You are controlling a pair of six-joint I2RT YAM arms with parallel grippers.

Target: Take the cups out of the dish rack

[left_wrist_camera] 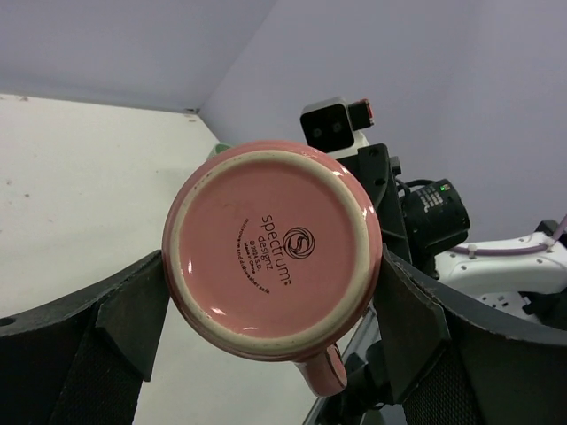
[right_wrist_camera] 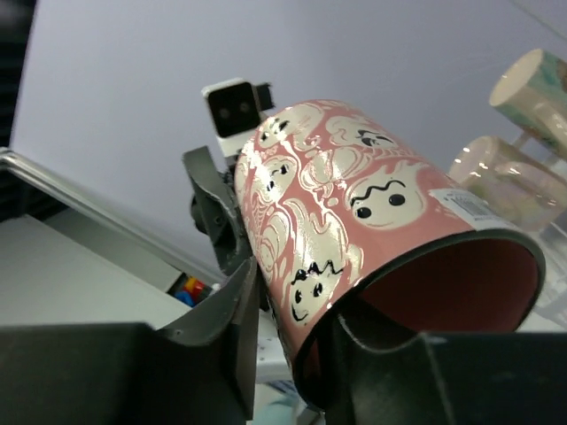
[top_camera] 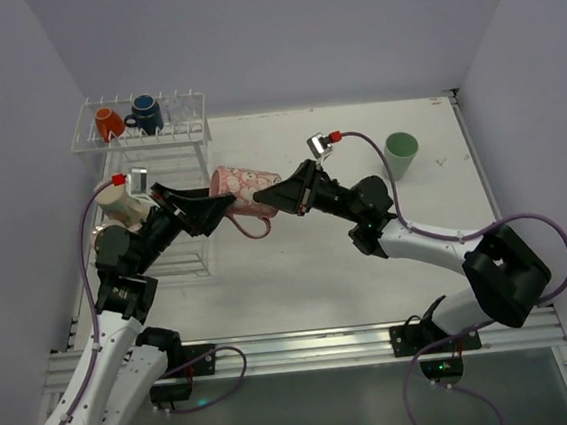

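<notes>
A pink mug with white ghost faces (top_camera: 244, 184) hangs in the air between both grippers, lying on its side. My left gripper (top_camera: 220, 196) has a finger on each side of its base (left_wrist_camera: 270, 248), handle pointing down. My right gripper (top_camera: 274, 198) pinches the mug's rim (right_wrist_camera: 354, 204), one finger inside the red mouth and one outside. The dish rack (top_camera: 180, 132) stands at the far left, with an orange mug (top_camera: 107, 123) and a dark blue mug (top_camera: 145, 113) on its upper shelf. A cream mug (top_camera: 117, 200) sits on the lower tray behind my left arm.
A light green mug (top_camera: 401, 153) stands upright on the table at the far right. The rack's lower wire tray (top_camera: 182, 257) runs under my left arm. The right wrist view shows the cream mug (right_wrist_camera: 532, 84) and a pale mug (right_wrist_camera: 496, 168) behind the pink one.
</notes>
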